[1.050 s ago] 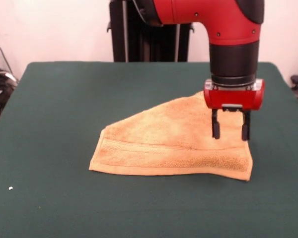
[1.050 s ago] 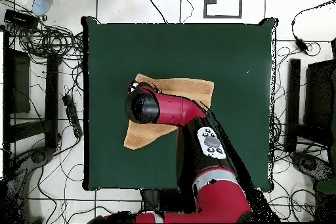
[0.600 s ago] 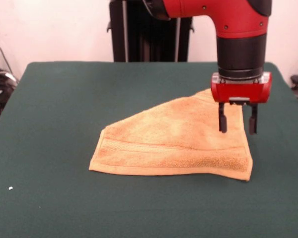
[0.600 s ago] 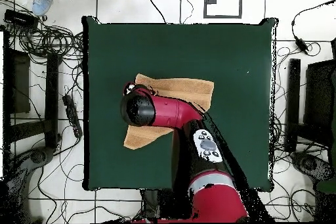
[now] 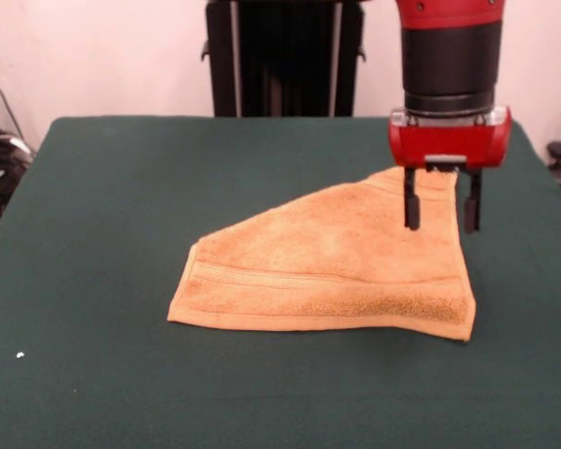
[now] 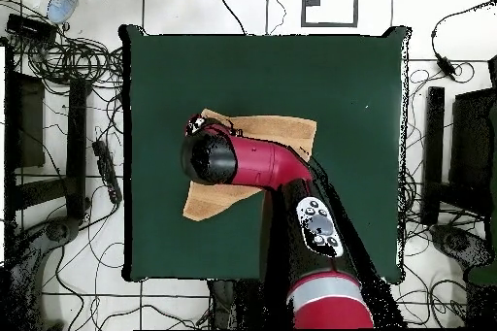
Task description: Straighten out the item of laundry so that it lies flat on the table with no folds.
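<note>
A dark green cloth covers the worktop, which fills most of the front view and sits as a large rectangle in the middle of the overhead view. The cloth lies smooth, with one small white speck near the lower left of the front view.

The orange-tan towel lies right of centre in the front view, in a lopsided shape: a long straight edge with a ribbed band runs along its lower side, and the cloth narrows toward a point at the upper right, where part of it is folded over. In the overhead view the towel sits left of the worktop's centre, partly hidden under the arm.

The claw hangs above the towel's upper right part, its two black fingers spread apart and pinching nothing; the tips are clear of the cloth. Above them are the red claw body and the black wrist of the arm.

Behind the worktop stand a pale wall and a dark frame. Round the worktop in the overhead view the light tiled floor is strewn with black cables, thickest at the left.
</note>
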Motion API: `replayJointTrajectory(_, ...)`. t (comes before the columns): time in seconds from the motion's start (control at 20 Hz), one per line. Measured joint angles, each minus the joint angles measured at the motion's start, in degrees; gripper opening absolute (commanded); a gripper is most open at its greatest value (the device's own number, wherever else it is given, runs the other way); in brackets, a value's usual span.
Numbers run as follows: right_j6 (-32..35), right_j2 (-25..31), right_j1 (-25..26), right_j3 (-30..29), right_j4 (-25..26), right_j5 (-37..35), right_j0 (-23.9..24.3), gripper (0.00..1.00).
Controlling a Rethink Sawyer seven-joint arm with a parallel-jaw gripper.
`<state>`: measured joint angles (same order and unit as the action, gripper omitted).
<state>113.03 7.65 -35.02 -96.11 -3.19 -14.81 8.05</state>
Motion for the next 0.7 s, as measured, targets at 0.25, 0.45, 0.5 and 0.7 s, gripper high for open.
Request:
replayJointTrajectory(0.25, 0.0, -0.7, 0.7, 1.4, 0.0, -0.1, 0.6, 1.00)
replayJointTrajectory(0.45, 0.0, -0.8, 1.7, 2.3, 0.0, -0.1, 0.6, 1.00)
replayJointTrajectory(0.5, 0.0, -0.8, 2.6, 2.8, 0.0, -0.1, 0.6, 1.00)
replayJointTrajectory(0.7, 0.0, -0.8, 4.8, 4.0, 0.0, 0.1, 0.6, 1.00)
